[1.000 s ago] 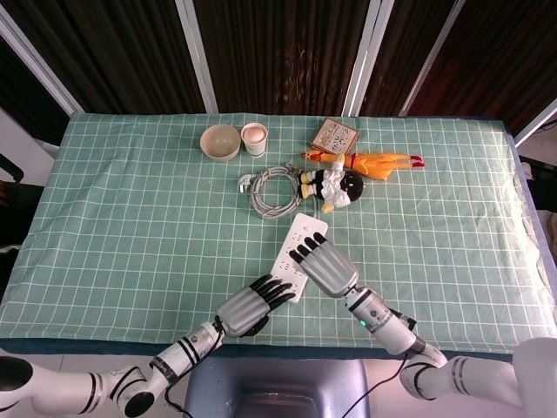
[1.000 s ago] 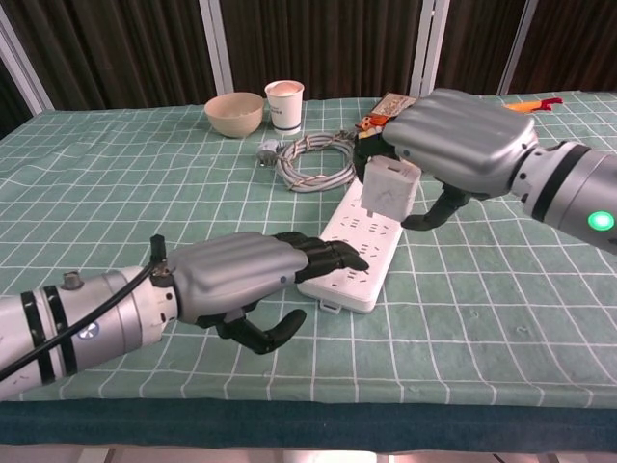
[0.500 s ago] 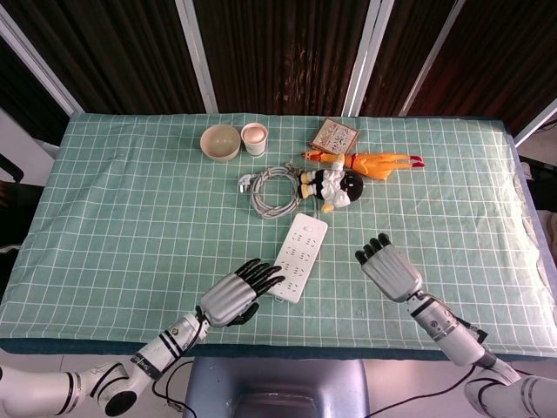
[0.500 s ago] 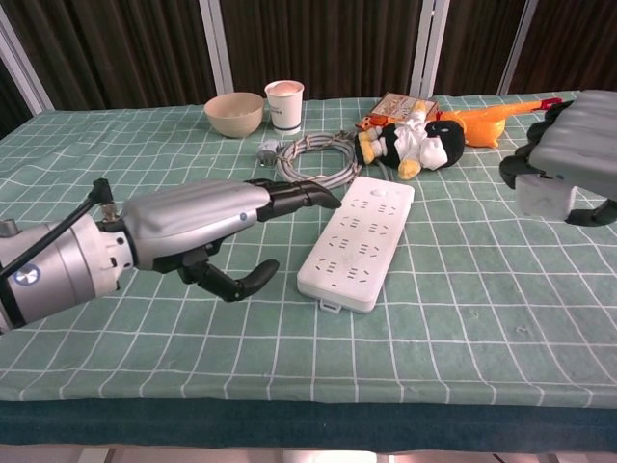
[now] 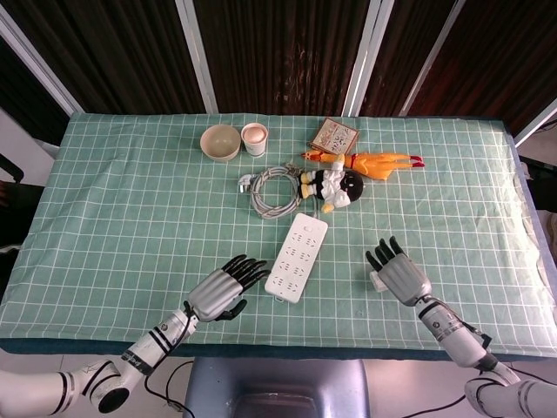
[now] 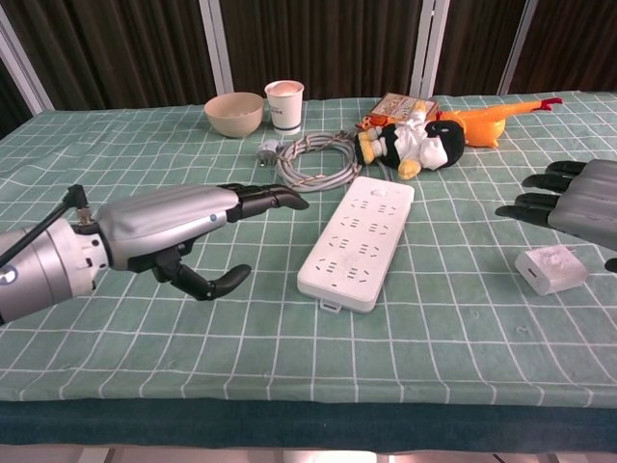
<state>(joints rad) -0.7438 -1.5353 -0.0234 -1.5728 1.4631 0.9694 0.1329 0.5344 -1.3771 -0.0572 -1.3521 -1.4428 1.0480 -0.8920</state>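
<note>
The white adapter (image 6: 550, 269) has been set down beside the spread right hand (image 5: 399, 272); the left hand (image 5: 219, 291), spread, has been drawn back from the power strip (image 5: 297, 257). No writing can be read.

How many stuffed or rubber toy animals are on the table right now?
2. The penguin plush lies beside the coiled cable, past the power strip. The rubber chicken lies just behind it, near the table's far edge. None seems hidden.

the right hand (image 6: 583, 204) has let go of the small white plug adapter (image 6: 550, 268), which now lies on the cloth just beneath its spread fingers. the left hand (image 5: 219, 290) has drawn back off the white rectangular power strip (image 5: 296, 257), now apart to its left.
</note>
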